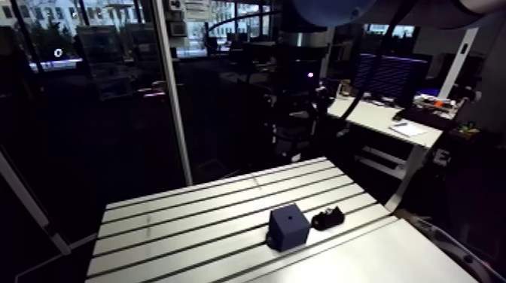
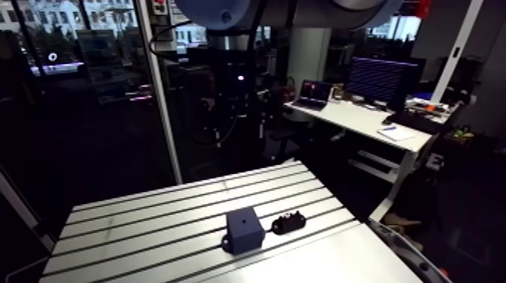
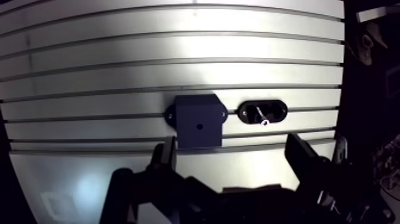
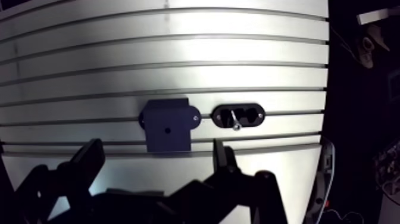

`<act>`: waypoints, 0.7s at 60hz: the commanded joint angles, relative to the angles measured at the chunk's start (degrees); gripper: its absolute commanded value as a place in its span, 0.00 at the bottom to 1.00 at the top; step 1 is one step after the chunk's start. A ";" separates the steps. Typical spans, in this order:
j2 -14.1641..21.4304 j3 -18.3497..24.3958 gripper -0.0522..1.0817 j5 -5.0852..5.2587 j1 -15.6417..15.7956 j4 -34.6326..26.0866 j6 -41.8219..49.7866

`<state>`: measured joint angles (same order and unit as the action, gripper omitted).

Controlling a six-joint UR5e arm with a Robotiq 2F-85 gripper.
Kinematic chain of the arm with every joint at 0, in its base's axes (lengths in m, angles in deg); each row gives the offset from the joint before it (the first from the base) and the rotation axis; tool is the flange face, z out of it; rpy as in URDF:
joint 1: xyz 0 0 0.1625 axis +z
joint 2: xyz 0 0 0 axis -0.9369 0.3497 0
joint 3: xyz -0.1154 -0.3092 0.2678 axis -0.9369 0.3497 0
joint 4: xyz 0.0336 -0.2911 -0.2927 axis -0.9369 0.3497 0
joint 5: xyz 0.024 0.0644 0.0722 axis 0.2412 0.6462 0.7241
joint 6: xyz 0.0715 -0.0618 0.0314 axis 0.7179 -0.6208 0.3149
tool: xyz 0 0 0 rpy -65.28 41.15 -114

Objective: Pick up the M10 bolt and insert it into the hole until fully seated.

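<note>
Step in hand, judged: approaching the pick. The tool (image 3: pixel 231 148) is hovering with fingers spread wide, carrying nothing. It is likely needing to centre over the M10 bolt (image 3: pixel 260 114) and descend squarely, fingers straddling the shank, since the black oval holder (image 3: pixel 245 111) is probably leaving little room. Item: the bolt, small and silvery, is standing upright in that holder on the bench (image 3: pixel 178 59), just beside the dark-blue block (image 3: pixel 198 121), at its three o'clock in the arm view. The block's hole (image 3: pixel 199 126) is facing up.
</note>
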<state>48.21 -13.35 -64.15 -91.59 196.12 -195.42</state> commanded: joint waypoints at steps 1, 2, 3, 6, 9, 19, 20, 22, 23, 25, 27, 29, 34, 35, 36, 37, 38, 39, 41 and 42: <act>-0.12 -2.58 0.05 2.57 -5.00 2.03 -4.01; -0.12 -2.58 0.05 2.57 -5.00 2.03 -4.01; -0.12 -2.92 0.05 3.04 -5.61 2.44 -4.62; -0.27 -3.46 0.05 3.69 -6.77 3.24 -5.62; -0.37 -3.72 0.05 3.73 -7.30 3.60 -5.99; -0.91 -4.60 0.05 4.00 -9.03 4.77 -7.63; -0.99 -4.94 0.06 3.92 -9.36 5.02 -8.08; -1.23 -5.06 0.06 3.91 -9.78 5.28 -8.52; -1.23 -5.06 0.06 3.91 -9.78 5.28 -8.52; -1.92 -5.40 0.09 3.91 -10.73 5.82 -9.01; -2.04 -5.66 0.12 3.91 -11.33 6.00 -9.11; -2.20 -5.77 0.13 3.91 -11.87 6.18 -9.13; -2.92 -6.29 0.16 3.82 -12.39 6.94 -9.22; -2.92 -6.29 0.16 3.82 -12.39 6.94 -9.22; -3.01 -6.39 0.17 3.75 -12.40 7.14 -9.22; -3.02 -6.55 0.18 3.74 -12.40 7.47 -9.22; -3.02 -6.55 0.18 3.74 -12.40 7.47 -9.22; -3.02 -6.55 0.18 3.74 -12.40 7.47 -9.22; -3.10 -6.80 0.21 3.73 -12.48 7.74 -9.29; -3.34 -6.91 0.23 3.66 -12.49 8.01 -9.38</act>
<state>45.88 -19.16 -60.33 -103.02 202.46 -204.24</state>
